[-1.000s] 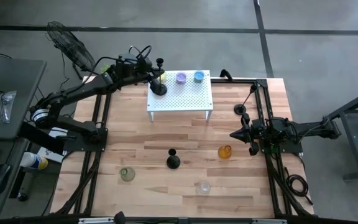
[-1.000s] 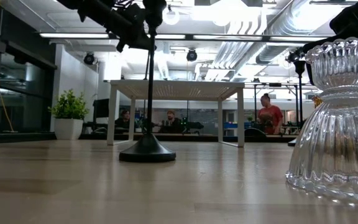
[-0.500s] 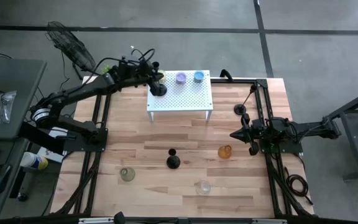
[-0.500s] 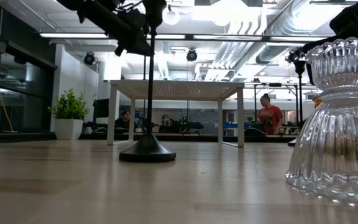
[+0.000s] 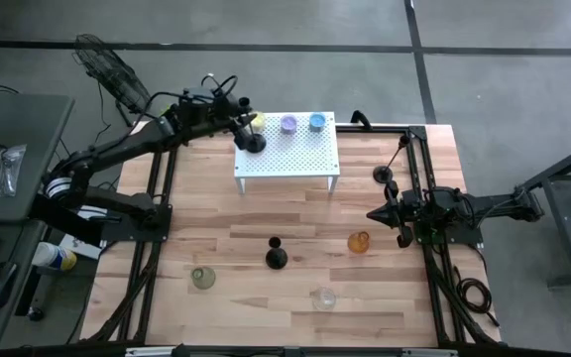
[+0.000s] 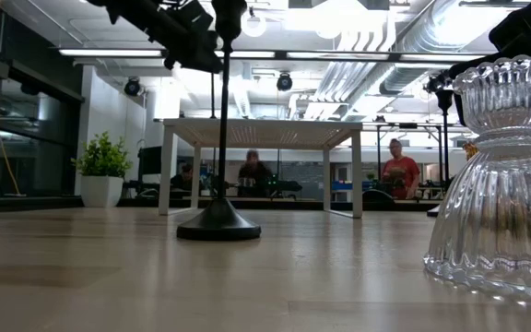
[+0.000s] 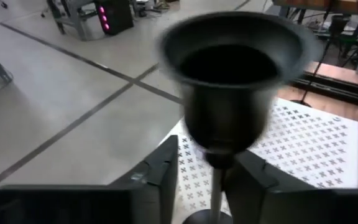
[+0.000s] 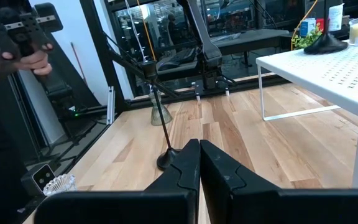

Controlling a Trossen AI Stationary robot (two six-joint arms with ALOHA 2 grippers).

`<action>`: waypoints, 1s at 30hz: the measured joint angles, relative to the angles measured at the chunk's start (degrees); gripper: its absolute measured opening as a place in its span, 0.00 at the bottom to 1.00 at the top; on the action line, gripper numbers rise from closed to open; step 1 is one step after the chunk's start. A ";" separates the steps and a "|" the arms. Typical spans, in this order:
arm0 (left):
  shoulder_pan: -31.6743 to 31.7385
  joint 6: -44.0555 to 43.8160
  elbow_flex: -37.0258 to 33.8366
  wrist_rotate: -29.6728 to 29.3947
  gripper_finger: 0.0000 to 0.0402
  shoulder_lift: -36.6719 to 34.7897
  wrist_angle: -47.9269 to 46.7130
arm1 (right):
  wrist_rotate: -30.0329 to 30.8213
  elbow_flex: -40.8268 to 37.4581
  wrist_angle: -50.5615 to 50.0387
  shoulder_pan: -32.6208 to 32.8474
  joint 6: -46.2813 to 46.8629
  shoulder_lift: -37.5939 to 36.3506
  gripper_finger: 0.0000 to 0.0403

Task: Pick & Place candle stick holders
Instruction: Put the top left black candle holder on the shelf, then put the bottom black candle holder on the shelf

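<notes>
One black candlestick (image 5: 254,142) stands upright on the white rack (image 5: 290,159) beside yellow (image 5: 258,120), purple (image 5: 288,125) and blue cups (image 5: 317,122). Another candlestick (image 5: 277,256) stands mid-surface, a third (image 5: 383,175) at the right edge. Amber (image 5: 359,241), clear (image 5: 323,297) and pale green cups (image 5: 202,278) sit apart.
</notes>
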 joint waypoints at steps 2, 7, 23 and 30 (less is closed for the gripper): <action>-0.35 -0.21 0.04 1.17 0.32 -0.03 -0.66 | 0.00 0.00 0.00 0.00 0.00 0.00 0.01; -0.94 -1.64 0.04 1.13 0.40 -0.34 -1.79 | 0.00 0.00 -0.01 0.00 0.00 0.00 0.01; -3.14 -2.63 0.16 -2.30 0.63 -2.20 -4.34 | -0.02 0.00 -0.02 0.00 0.00 0.00 0.01; -6.00 -2.61 0.17 -9.34 0.64 -5.61 -12.82 | 0.00 0.00 -0.02 0.00 0.00 -0.02 0.01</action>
